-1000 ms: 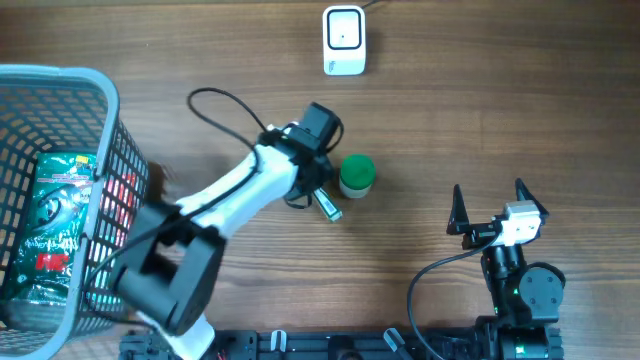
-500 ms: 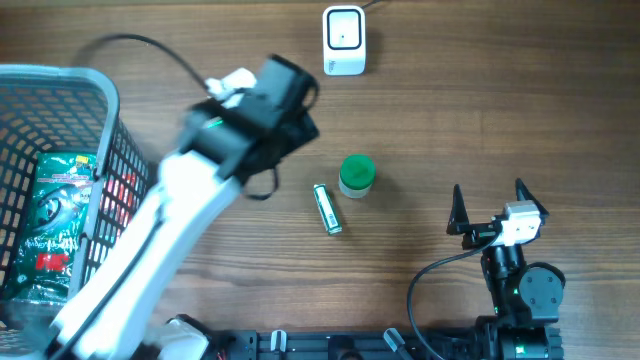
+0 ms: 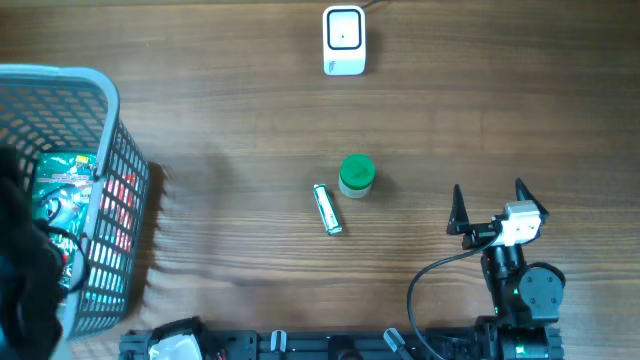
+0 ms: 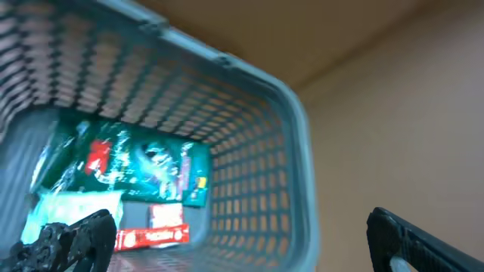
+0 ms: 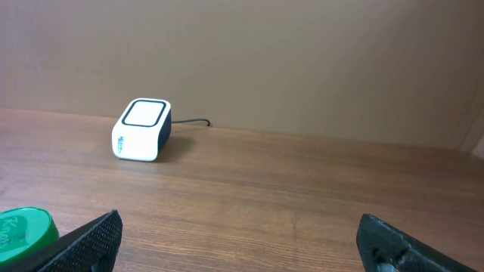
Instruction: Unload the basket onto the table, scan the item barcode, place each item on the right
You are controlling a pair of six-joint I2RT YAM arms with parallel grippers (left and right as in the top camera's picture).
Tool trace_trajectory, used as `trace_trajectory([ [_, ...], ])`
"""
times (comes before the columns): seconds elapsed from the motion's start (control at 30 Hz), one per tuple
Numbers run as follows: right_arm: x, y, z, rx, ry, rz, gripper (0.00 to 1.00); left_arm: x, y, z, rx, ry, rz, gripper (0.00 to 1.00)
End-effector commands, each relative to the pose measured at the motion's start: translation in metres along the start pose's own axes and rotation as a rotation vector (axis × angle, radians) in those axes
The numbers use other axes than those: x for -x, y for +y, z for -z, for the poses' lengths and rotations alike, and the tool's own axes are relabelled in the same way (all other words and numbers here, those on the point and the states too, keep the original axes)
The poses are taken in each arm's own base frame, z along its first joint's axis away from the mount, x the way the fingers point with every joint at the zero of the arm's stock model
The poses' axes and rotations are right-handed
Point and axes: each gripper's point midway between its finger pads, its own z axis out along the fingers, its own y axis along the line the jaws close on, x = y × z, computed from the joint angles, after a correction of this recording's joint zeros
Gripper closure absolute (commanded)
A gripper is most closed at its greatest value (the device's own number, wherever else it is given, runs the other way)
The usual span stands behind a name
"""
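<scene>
While the left jaws hang wide apart above the mesh basket, the green snack packet lies inside far below them, long axis 12 to 6 from overhead. Left is nearer; the right jaws, also apart, sit well off at 3 o'clock, the barcode scanner at 2.

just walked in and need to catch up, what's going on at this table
Nothing is held right now. The left gripper hangs open above the basket, which holds a green packet and other packaged goods. The right gripper sits open and idle. A small stick-shaped item and a green-lidded jar lie on the table, apart from the white scanner.
</scene>
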Motion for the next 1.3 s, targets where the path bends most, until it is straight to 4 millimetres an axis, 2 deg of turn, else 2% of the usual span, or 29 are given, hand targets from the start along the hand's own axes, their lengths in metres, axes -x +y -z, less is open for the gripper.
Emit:
trace_trajectory([
  [0.0,0.001,-0.001,0.0,-0.006,-0.007,0.006,0.0,-0.012,0.023,-0.044,0.206,0.044,0.2,0.0],
  [0.13,0.001,-0.001,0.0,-0.006,-0.007,0.006,0.0,-0.033,0.053,-0.093,0.457,0.095,0.124,0.0],
  [0.23,0.001,-0.001,0.0,-0.006,-0.007,0.006,0.0,-0.067,0.074,-0.121,0.619,0.246,-0.076,0.0],
  [0.4,0.001,-0.001,0.0,-0.006,-0.007,0.006,0.0,-0.107,0.105,-0.153,0.8,0.38,-0.195,0.0],
  [0.57,0.001,-0.001,0.0,-0.006,-0.007,0.006,0.0,-0.146,0.137,-0.169,0.873,0.526,-0.285,0.0],
  [0.8,0.001,-0.001,0.0,-0.006,-0.007,0.006,0.0,-0.156,0.165,-0.175,0.931,0.54,-0.278,0.0],
  [1.03,0.001,-0.001,0.0,-0.006,-0.007,0.006,0.0,-0.167,0.196,-0.198,0.936,0.553,-0.161,0.0],
  [1.1,0.001,-0.001,0.0,-0.006,-0.007,0.006,0.0,-0.173,0.2,-0.207,0.913,0.541,-0.153,0.03],
  [1.2,0.001,-0.001,0.0,-0.006,-0.007,0.006,0.01,-0.181,0.208,-0.217,0.903,0.534,-0.149,0.24],
  [1.27,0.001,-0.001,0.0,-0.006,-0.007,0.006,0.0,-0.186,0.214,-0.222,0.909,0.534,-0.153,0.27],
])
